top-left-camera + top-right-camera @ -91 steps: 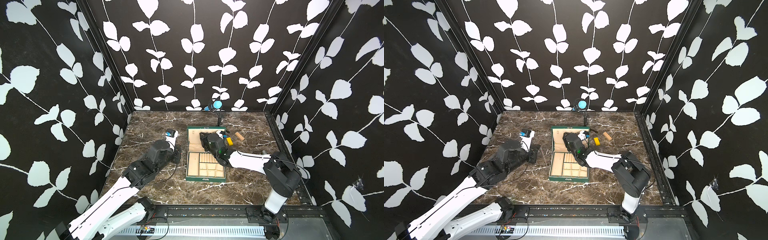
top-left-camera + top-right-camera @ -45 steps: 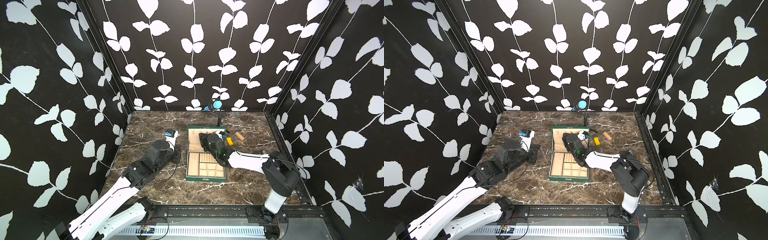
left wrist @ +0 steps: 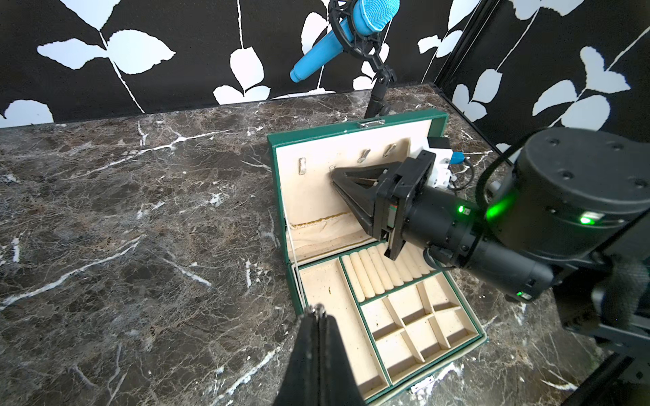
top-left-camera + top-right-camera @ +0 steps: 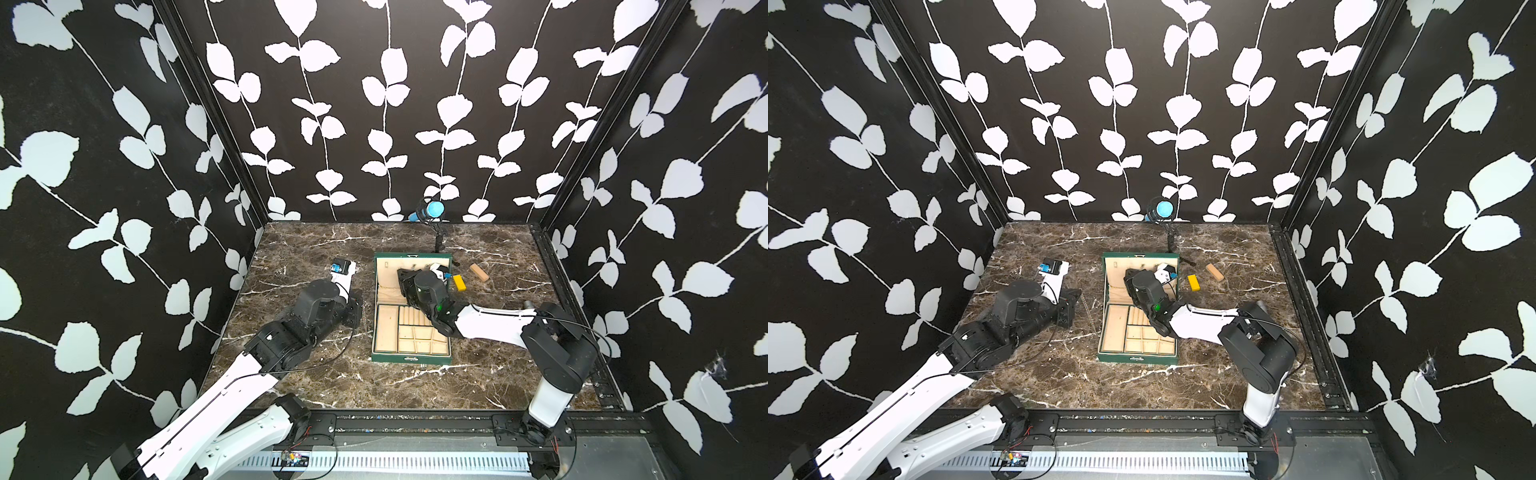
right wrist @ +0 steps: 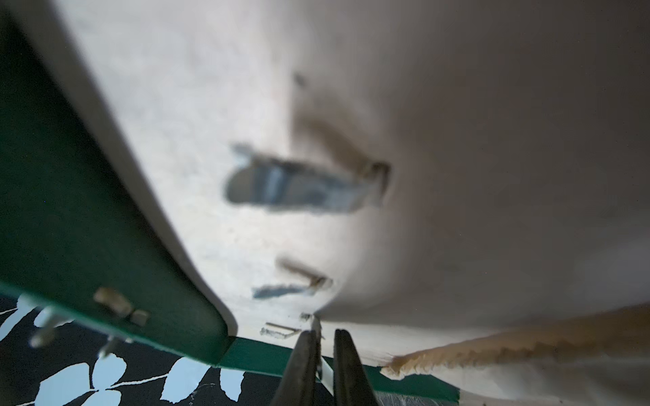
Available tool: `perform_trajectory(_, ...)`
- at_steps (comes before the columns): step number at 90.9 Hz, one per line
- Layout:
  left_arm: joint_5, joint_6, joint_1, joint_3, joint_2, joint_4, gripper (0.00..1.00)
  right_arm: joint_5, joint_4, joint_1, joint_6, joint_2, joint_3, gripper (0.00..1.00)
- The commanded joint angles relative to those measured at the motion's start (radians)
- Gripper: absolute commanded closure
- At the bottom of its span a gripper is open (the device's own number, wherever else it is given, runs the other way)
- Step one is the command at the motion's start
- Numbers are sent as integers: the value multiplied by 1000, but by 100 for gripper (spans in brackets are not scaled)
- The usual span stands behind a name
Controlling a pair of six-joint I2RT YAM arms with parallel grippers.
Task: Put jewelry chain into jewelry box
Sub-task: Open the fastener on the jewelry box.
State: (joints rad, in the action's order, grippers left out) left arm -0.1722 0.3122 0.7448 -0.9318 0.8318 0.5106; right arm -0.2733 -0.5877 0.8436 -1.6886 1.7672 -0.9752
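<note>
Black walls printed with white leaf vines close in a dark brown marble desk on three sides. The left arm reaches in from the near left corner. The right arm folds in low from the near right, with its wrist passing over the back right of the box's base. Between them the dark green jewelry box sits open, its cream-lined lid tipped back toward the rear wall. The base has a long compartment down its left side, ring rolls at the back right, and a grid of small compartments in front of those. Behind the box a blue microphone stands on a black stand. The right hand is up against the lid lining, just below the row of metal hooks. Its fingers are drawn almost together with only a slit between them, and I cannot tell whether they nip anything. The left hand hovers just left of the box, clamped tight on the chain. Right of the lid lies a yellow block, and a wooden block lies a little farther right. The jewelry chain hangs from the left fingertips, outside the box, in the gap between that hand and the box's left wall (in the left wrist view only a few bright links show at the tips). I cannot tell whether its lower end touches the desk.
</note>
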Motion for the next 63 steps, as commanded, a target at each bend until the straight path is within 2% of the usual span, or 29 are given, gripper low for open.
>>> perform_trajectory(1,7,5,2,8,-18,-8,100,8,38,8,6,22,23,83)
perform_trajectory(14,6,-1,1,-9,-20,3,100,5,51,9,29,-19,21,62)
perform_trajectory(24,1,-12,1,-33,-17,17,100,21,67,8,68,-69,23,51)
perform_trajectory(38,10,-29,1,-87,-8,44,100,109,79,-6,143,-158,71,42)
perform_trajectory(45,22,-38,2,-120,3,58,100,179,110,-18,201,-258,105,41)
perform_trajectory(55,59,-43,1,-172,25,68,100,258,255,-28,384,-390,118,40)
perform_trajectory(63,97,-48,1,-227,51,77,100,278,413,-28,680,-490,89,40)
